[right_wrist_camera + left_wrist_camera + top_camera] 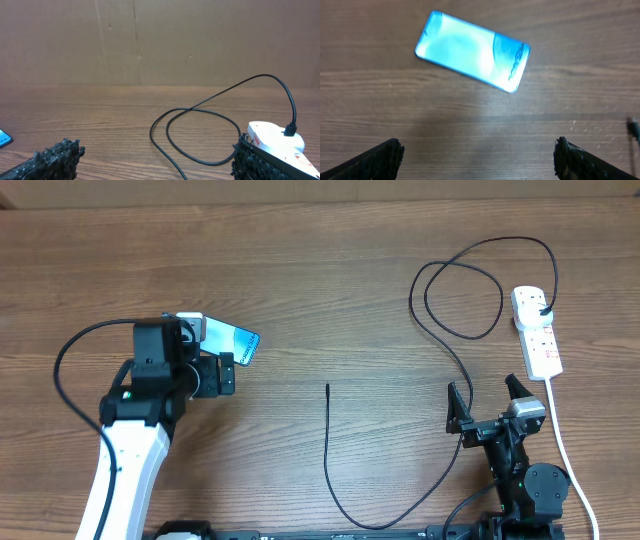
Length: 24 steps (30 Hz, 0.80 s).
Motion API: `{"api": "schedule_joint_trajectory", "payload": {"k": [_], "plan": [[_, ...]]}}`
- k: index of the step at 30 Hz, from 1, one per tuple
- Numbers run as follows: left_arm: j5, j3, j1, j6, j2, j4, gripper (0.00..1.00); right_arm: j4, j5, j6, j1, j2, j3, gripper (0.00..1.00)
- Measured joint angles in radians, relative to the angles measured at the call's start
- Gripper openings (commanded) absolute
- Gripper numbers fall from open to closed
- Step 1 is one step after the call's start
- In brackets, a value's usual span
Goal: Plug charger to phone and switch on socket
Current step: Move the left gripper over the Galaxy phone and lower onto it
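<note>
**Both tools empty; charger tip loose mid-table**

Left tool (477, 146): jaws spread wide, holding nothing, hanging over the table (380, 100). I judge it is lined up to take or steady the phone (472, 52). The phone lies flat with its screen lit, just ahead of the fingertips (390, 150), not touching them, and skewed to the jaw line.

Right tool (487, 395): also spread and empty, close to its base.

The charger (326, 430) runs up between the arms. Its slim tip (327, 387) lies free, well apart from both tools and the phone.

Farther off on the right, beyond the right tool, lies the socket (540, 340), with the charger's plug (541, 308) already seated. Switch state: cannot tell.
</note>
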Motion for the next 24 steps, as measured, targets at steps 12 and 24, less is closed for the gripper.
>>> {"api": "schedule_joint_trajectory", "payload": {"k": [12,24], "plan": [[0.0,0.0,0.0,0.0,0.076,-0.001,1.0,0.0,0.0,0.0,0.0,0.0,0.0,1.0],[0.0,0.0,0.0,0.0,0.076,-0.001,1.0,0.0,0.0,0.0,0.0,0.0,0.0,1.0]]}}
